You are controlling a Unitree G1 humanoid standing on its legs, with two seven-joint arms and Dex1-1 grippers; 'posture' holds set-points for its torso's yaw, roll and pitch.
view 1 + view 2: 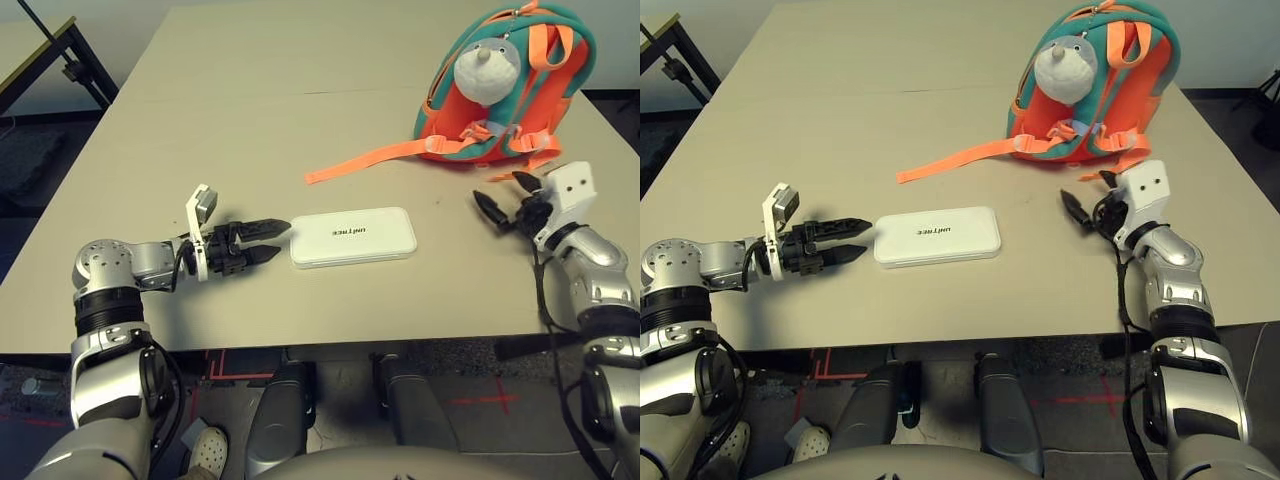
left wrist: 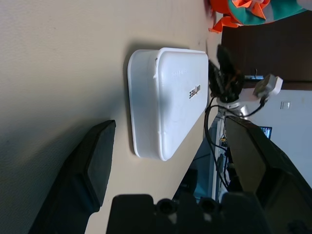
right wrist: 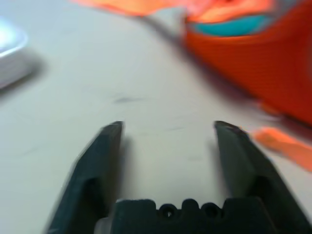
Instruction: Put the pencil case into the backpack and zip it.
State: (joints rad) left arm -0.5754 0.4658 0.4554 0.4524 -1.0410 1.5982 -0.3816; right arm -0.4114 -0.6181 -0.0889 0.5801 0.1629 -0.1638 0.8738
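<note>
**Case flat on the counter, both grippers spread and empty**

Head views: The pencil case (image 1: 353, 237) lies flat near the middle of the counter (image 1: 220, 130), lettering up, its long side running left to right. The left gripper (image 1: 268, 241) lies low over the counter just beside the case's left end, its fingers spread and pointing at that end, pinching nothing. The backpack (image 1: 505, 85) sits at the far right of the counter, plush head (image 1: 485, 68) facing the robot, with one orange strap (image 1: 375, 158) trailing toward the middle. The right gripper (image 1: 507, 199) is near the backpack's front edge, well apart from the case, fingers spread and empty.

Left wrist view: The case (image 2: 168, 100) lies ahead of the two spread fingers (image 2: 92, 161), not between them. The right gripper and a corner of the backpack (image 2: 243, 9) show beyond it.

Right wrist view: The fingers (image 3: 105, 151) stand apart over bare counter. The backpack's orange side (image 3: 263, 58) is close ahead, and the case's corner (image 3: 9, 48) shows at the edge.
</note>
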